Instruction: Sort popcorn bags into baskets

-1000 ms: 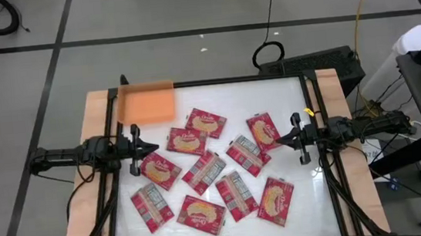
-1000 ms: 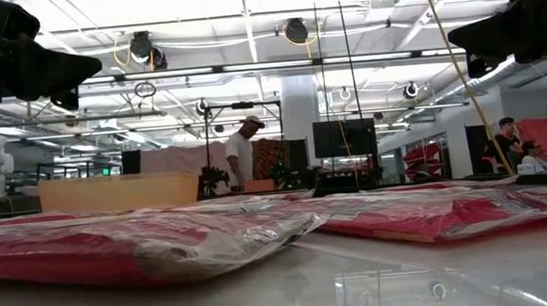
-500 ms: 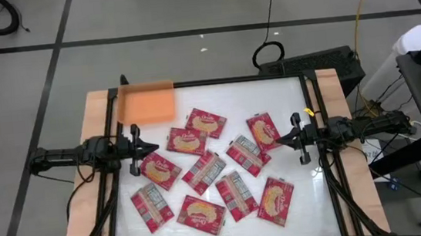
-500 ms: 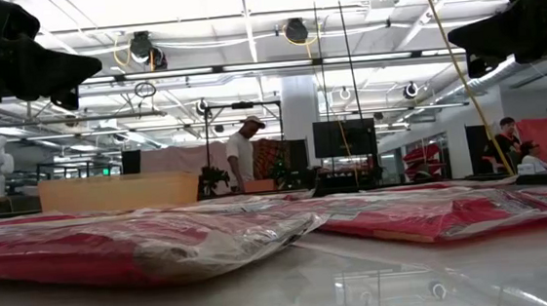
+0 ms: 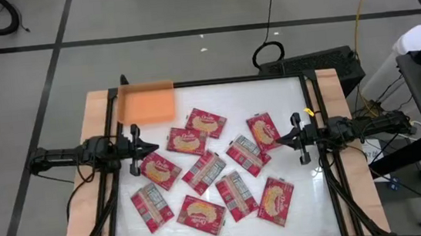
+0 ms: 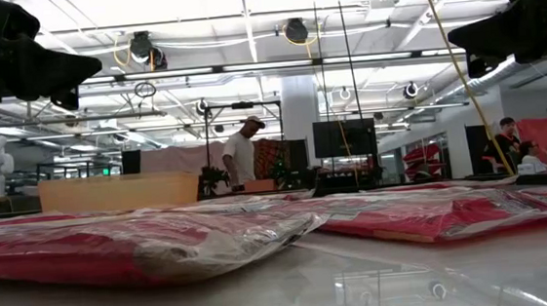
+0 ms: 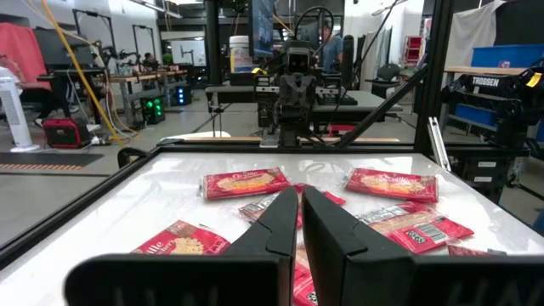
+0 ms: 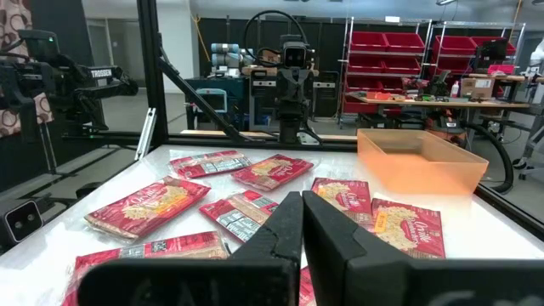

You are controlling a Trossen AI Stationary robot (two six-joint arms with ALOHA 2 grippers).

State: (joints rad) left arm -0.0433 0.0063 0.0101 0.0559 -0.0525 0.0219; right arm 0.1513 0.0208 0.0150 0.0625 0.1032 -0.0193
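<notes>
Popcorn bags (image 5: 204,170): ten, scattered mid-desk, some overlapping. Basket (image 5: 146,102): far-left corner, empty. Left gripper (image 5: 142,148), right gripper (image 5: 286,138): clenched, holding nothing, at side edges. Risk: overlapping packets snag, dragging two together.

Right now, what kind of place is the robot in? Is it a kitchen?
Not a kitchen; it looks like a robot lab or workshop. Behind the table stand red parts bins on shelves, workbenches with equipment, and a person walking under industrial ceiling lights.
</notes>
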